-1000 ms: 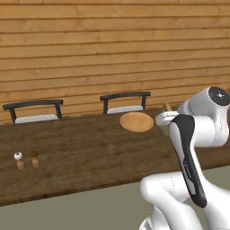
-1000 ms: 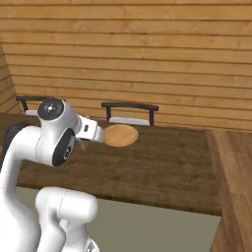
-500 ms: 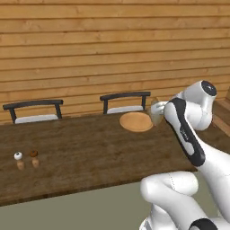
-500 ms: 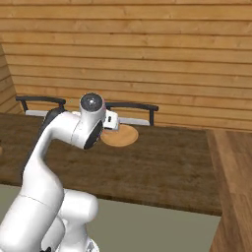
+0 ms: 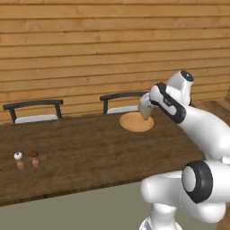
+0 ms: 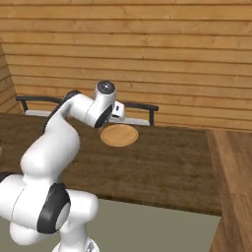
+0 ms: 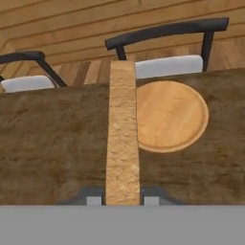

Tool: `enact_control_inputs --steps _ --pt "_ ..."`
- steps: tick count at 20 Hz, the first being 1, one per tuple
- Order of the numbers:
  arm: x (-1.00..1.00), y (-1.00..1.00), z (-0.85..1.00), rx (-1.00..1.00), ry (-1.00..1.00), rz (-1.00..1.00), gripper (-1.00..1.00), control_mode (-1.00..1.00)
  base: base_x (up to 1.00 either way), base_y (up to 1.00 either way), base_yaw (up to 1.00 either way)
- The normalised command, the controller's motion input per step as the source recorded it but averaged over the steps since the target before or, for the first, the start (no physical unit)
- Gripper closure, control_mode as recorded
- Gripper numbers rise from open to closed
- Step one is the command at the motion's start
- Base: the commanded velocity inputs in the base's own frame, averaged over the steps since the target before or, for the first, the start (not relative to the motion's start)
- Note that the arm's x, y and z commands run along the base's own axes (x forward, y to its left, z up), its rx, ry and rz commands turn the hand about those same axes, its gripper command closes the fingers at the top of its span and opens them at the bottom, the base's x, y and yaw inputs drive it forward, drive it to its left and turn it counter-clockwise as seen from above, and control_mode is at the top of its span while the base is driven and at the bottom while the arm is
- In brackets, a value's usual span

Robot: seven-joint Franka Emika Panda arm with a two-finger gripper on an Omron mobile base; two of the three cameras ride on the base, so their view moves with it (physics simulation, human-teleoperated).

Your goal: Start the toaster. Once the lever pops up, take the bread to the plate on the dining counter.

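Bread (image 7: 122, 134): thin tan slice, coarse crumb, seen edge-on in the hand view, clamped between the two fingers (image 7: 94, 197); fingertips mostly cut off by the frame's lower edge. In the left base view the slice (image 5: 146, 111) hangs over the plate's right rim, partly masked by the arm. Plate (image 7: 173, 115): flat round tan disc, paler rim, empty, on the dark wood-grain surface (image 5: 81, 157). Two chairs (image 7: 167, 45) beyond the far edge. Two small shakers (image 5: 26, 159) at near left.

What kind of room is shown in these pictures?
Probably the dining side of a kitchen. A long dark wooden dining counter stands before a plank wall, with two chairs behind it, a round plate and small shakers on top.
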Motion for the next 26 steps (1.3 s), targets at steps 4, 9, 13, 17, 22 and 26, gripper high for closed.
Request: enact_control_inputs --steps 4,9,13,17,22,26 --pt "0.89 0.00 -0.40 0.01 0.14 0.00 1.00 -1.00 0.00 0.00 0.00" --pt "0.75 0.00 -0.50 0.04 0.08 0.04 1.00 -1.00 0.00 0.00 0.00" --pt "0.51 0.00 -0.52 0.07 0.07 0.04 1.00 -1.00 0.00 0.00 0.00" --pt "0.37 0.00 -0.26 0.05 0.03 0.01 1.00 -1.00 0.00 0.00 0.00" --pt "0.16 0.00 -0.31 0.03 0.00 0.00 1.00 -1.00 0.00 0.00 0.00" --pt "0.17 0.00 -0.27 0.03 0.00 0.00 1.00 -1.00 0.00 0.00 0.00"
